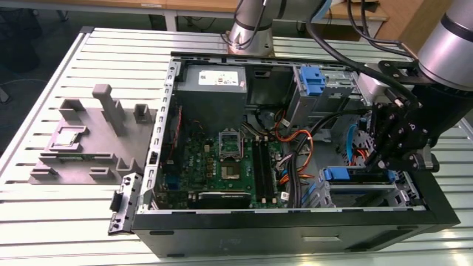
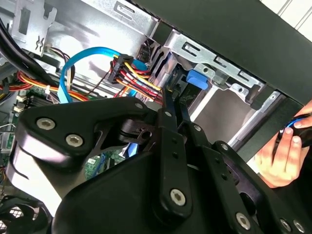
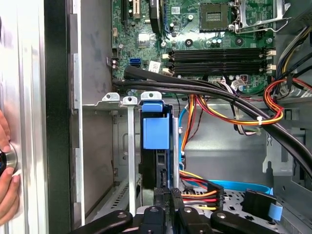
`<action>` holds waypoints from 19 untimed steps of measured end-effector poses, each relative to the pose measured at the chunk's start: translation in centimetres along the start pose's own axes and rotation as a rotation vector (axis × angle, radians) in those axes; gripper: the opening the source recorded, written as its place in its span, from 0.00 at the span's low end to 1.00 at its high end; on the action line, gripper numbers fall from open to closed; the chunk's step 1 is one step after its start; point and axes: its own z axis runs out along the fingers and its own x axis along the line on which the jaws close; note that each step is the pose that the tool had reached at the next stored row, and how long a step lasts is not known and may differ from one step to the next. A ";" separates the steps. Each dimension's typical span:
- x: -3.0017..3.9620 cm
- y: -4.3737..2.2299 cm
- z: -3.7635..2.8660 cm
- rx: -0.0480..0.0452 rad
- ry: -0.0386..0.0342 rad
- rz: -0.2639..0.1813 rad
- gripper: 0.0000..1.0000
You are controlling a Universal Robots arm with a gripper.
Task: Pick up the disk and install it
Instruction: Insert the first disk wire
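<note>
fixture block (image 1: 88, 141): grey moulded holder on the slatted worktop (image 1: 44, 221), near its edge at the exterior view's left, well apart from the work.
computer case (image 1: 296, 235): open on the worktop; motherboard (image 1: 229, 160) in the middle of its floor, power supply box (image 1: 212, 83) at its far wall.
disk (image 3: 156, 141): standing on edge in the drive bay (image 3: 127, 146) at the case's near corner on the exterior view's right, blue carrier tab toward the camera; it looks mostly slid in.
handling: likely stiff, fairly heavy for its size, shock-sensitive; best taken by the blue carrier's edges, not the labelled face.
gripper (image 3: 168, 192): at the disk's end, fingers drawn close around its thin edge; true contact I cannot tell.
obstacles: black cable bundle (image 3: 204, 90) and coloured wires (image 3: 234, 114) cross just beside the bay; bay walls leave little room.
person's hand (image 2: 282, 156): outside the case wall, holding something small.
</note>
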 end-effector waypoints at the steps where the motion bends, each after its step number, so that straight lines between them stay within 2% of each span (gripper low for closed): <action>1: 0.00 0.00 0.04 0.0000 -0.0004 0.000 0.17; 13: 0.01 0.00 0.22 -0.0003 -0.0032 0.000 0.17; 15: 0.02 0.00 0.20 -0.0002 -0.0029 0.000 0.18; 16: 0.03 0.00 0.13 -0.0001 -0.0025 0.000 0.24; 19: 0.04 0.00 -0.10 -0.0002 -0.0034 0.000 0.24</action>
